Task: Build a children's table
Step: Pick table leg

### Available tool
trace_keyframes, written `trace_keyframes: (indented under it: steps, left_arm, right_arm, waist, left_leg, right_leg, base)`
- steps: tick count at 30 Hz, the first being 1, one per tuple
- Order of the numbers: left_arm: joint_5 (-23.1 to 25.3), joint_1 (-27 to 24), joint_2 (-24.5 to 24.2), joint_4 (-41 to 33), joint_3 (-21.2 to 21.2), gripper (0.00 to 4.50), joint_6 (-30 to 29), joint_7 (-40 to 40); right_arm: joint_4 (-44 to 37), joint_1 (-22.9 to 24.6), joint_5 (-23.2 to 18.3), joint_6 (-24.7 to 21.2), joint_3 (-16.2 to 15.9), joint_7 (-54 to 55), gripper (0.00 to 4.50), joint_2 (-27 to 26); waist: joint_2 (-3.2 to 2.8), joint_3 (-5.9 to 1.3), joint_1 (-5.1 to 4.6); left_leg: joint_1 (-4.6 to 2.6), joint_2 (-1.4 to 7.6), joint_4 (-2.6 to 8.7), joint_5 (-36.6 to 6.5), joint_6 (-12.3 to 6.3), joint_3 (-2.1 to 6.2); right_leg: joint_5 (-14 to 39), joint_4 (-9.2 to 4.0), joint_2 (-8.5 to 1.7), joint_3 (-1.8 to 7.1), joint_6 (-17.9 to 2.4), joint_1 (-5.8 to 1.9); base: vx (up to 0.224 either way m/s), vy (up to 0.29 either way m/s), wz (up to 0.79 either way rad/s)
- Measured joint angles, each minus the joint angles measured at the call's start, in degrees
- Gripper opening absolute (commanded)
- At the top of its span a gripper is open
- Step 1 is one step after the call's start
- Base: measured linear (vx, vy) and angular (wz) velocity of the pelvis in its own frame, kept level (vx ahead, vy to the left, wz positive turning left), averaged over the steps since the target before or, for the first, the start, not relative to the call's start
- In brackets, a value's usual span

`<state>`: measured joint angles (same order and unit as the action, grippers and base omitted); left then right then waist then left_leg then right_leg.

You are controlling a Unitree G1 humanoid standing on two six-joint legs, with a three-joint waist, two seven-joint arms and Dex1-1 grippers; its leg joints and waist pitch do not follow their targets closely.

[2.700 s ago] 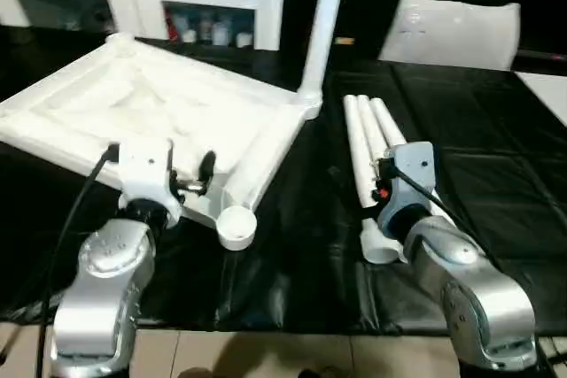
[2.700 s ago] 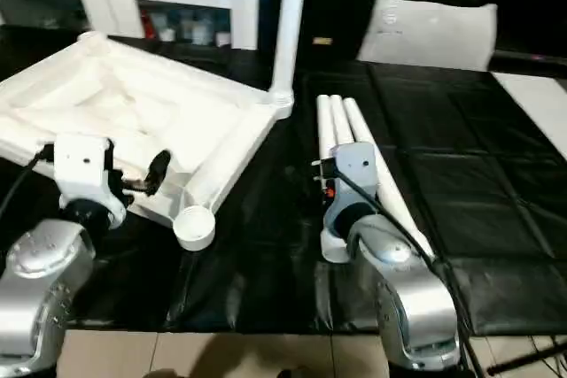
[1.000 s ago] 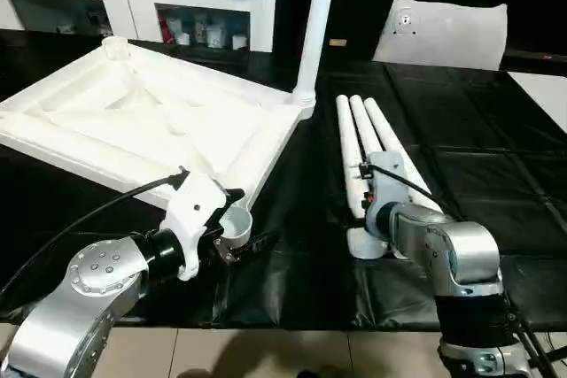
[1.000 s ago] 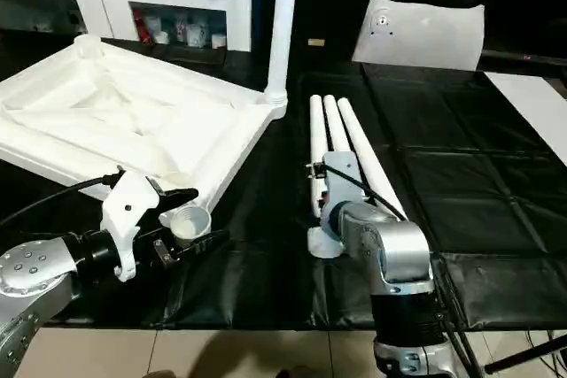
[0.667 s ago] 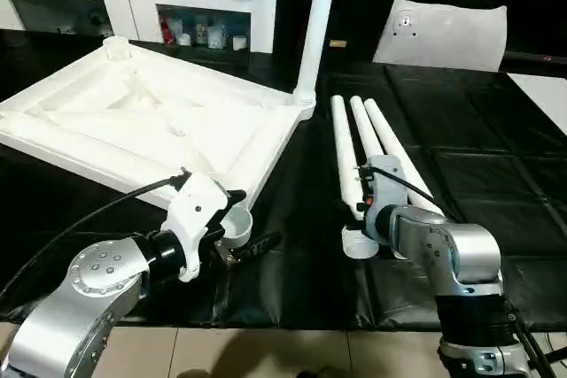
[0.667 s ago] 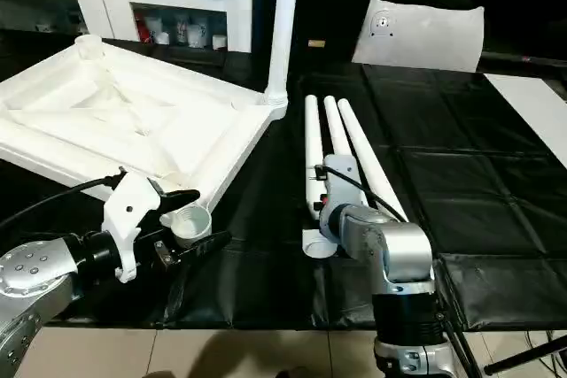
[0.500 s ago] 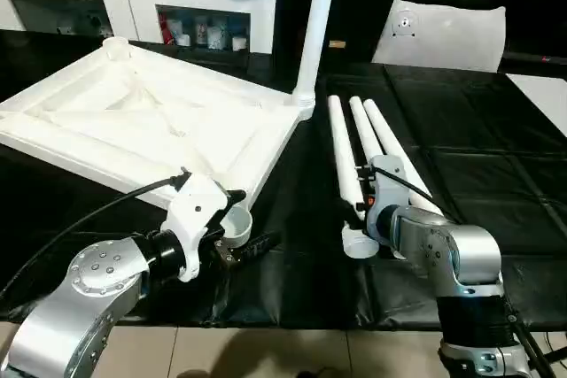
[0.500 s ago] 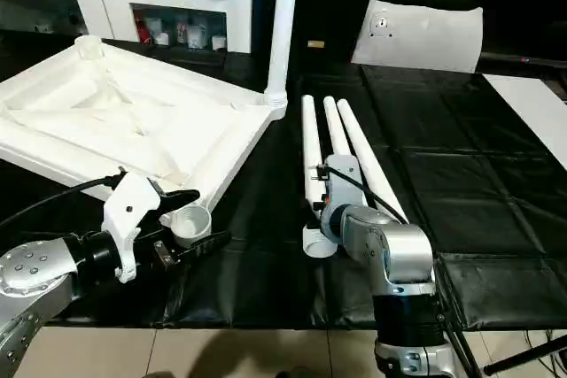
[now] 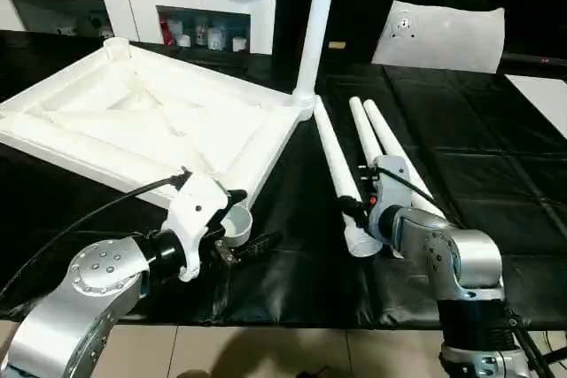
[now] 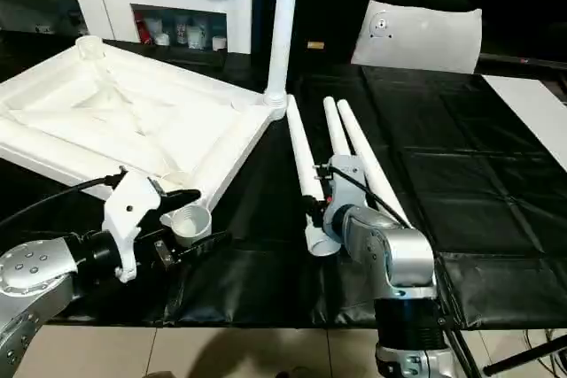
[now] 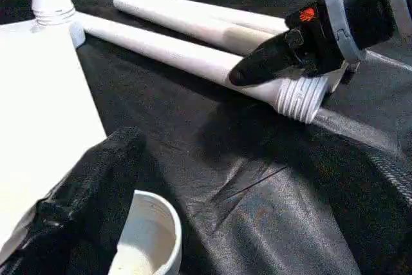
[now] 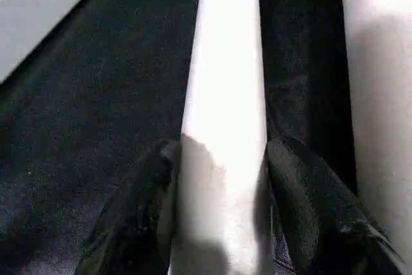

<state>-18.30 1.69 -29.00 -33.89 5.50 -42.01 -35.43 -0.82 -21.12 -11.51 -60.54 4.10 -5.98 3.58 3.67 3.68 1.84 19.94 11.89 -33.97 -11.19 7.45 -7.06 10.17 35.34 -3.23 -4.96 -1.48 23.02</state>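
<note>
Right arm reaches low over the black worktop (image 9: 496,174), its gripper (image 12: 222,178) clamped around the threaded end of one leg (image 9: 335,165), which angles off toward eleven o'clock. Left gripper (image 9: 237,223) gapes wide beside the tabletop's (image 9: 133,121) near corner socket (image 9: 236,223). Four legs: one upright (image 9: 315,19), three lying flat.
</note>
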Motion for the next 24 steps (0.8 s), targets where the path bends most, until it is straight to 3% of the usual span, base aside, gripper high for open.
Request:
trace_keyframes:
  steps: [5,10,11,14,15,18,24]
  left_arm:
    - [-0.1,0.1,0.0,0.0,0.0,4.50,0.0,0.0]
    - [-0.9,1.4,1.7,0.4,-0.8,4.50,0.0,1.3]
    - [-1.2,1.8,2.4,0.6,-1.2,4.50,0.0,1.8]
    - [-2.6,4.7,5.1,1.8,-3.6,4.50,-0.8,4.0]
    - [-3.2,5.9,5.6,2.1,-4.4,4.50,-1.0,4.6]
    - [-3.7,7.0,6.3,3.1,-5.4,4.50,-1.4,5.3]
    - [-4.4,8.0,7.0,3.9,-5.2,4.50,-1.8,5.8]
  right_arm:
    - [0.0,0.2,0.0,0.6,0.6,0.8,1.81,-0.3]
    - [0.0,0.1,-0.2,7.8,4.2,1.8,1.63,-1.3]
    - [0.0,-0.1,-0.8,9.4,5.2,1.7,1.37,-1.6]
    - [-0.9,-1.6,-4.0,14.7,7.9,-1.3,1.28,-1.7]
    - [-1.6,-2.7,-5.2,16.2,8.5,-2.9,1.03,-1.5]
    - [-3.3,-4.2,-7.6,17.7,9.7,-5.8,0.87,-0.4]
    - [-3.4,-4.3,-8.2,17.8,7.6,-11.5,0.42,5.0]
  waist:
    - [-0.01,0.00,0.08]
    - [-0.02,0.01,0.03]
    - [-0.02,0.01,0.01]
    - [-0.03,0.02,0.01]
    - [-0.03,0.01,0.01]
    - [-0.01,0.00,0.02]
    - [0.00,-0.01,0.11]
  left_leg:
    - [0.01,0.00,0.00,0.0,0.00,0.00]
    - [0.02,0.00,0.00,0.0,0.00,0.00]
    - [0.03,0.00,0.00,0.0,0.00,0.00]
    - [0.03,0.00,-0.01,0.0,0.00,-0.01]
    - [0.02,0.00,-0.01,0.0,-0.01,-0.01]
    - [0.03,-0.01,-0.01,0.0,-0.02,-0.01]
    - [0.09,0.00,-0.08,0.0,-0.05,-0.02]
  right_leg:
    - [0.0,0.00,0.00,0.00,0.0,0.00]
    - [0.0,0.00,0.00,0.00,0.0,0.01]
    - [0.0,0.01,0.00,0.00,0.0,0.02]
    - [0.0,0.03,0.00,0.00,0.0,0.04]
    - [0.0,0.04,0.00,0.00,0.0,0.03]
    - [0.0,0.02,0.01,0.00,0.0,0.02]
    - [0.0,-0.01,0.01,0.00,0.0,0.02]
  base:
    - [0.000,0.000,0.00]
    - [0.000,0.000,0.00]
    - [0.000,0.000,0.00]
    - [0.000,0.000,0.00]
    - [0.000,0.000,0.00]
    - [0.000,0.000,0.00]
    - [0.000,0.000,0.00]
